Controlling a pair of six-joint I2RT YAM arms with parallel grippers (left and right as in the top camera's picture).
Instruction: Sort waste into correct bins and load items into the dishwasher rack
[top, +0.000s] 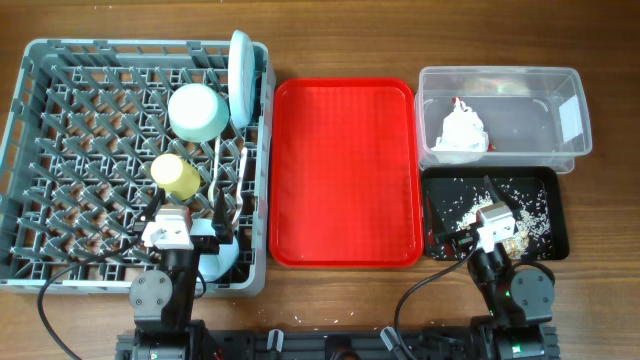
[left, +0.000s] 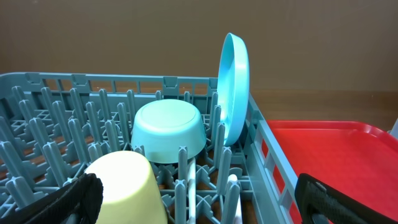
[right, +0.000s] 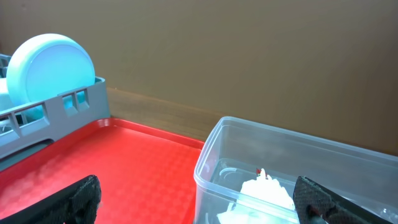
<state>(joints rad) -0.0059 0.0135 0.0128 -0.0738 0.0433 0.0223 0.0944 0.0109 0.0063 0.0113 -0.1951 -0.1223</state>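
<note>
1. Left gripper (top: 187, 215): jaws spread wide, nothing between them. It sits low at the near edge of the dishwasher rack (top: 60, 50), pointing toward the far side.
2. Right gripper (top: 465, 215): jaws also wide and holding nothing. It is over the near part of the black tray (top: 560, 215), pointing toward the far side.
3. Items, all in the rack:
   - The yellow cup (top: 176, 175) is directly ahead of the left gripper and closest to it.
   - The green bowl (top: 197, 112) is mouth-down, just beyond the cup.
   - The blue plate (top: 241, 75) stands on edge at the rack's far right side.
   - The white spoon and fork (left: 231, 190) are slotted between pegs to the right of the cup. Their long axes run near-to-far. I cannot tell which is which.
4. Waste:
   - The crumpled napkin (top: 460, 130) and the red wrapper (top: 458, 103) are in the clear tub (top: 500, 72), which is beyond the black tray.
   - The rice scraps (top: 530, 205) are scattered across the black tray floor, directly under and around the right gripper.
5. The red tray (top: 345, 170) lies between the two arms. No item shows on it.
6. Key relation: each class of thing lies straight ahead of its nearer arm, with the rack contents to the left arm and the bins to the right arm. Only the empty red tray lies between the arms.
7. Judgement: sorting and loading look complete. The likely next move is a retreat, not a reach. If any correction is needed, the cup is the left arm's easiest target.
</note>
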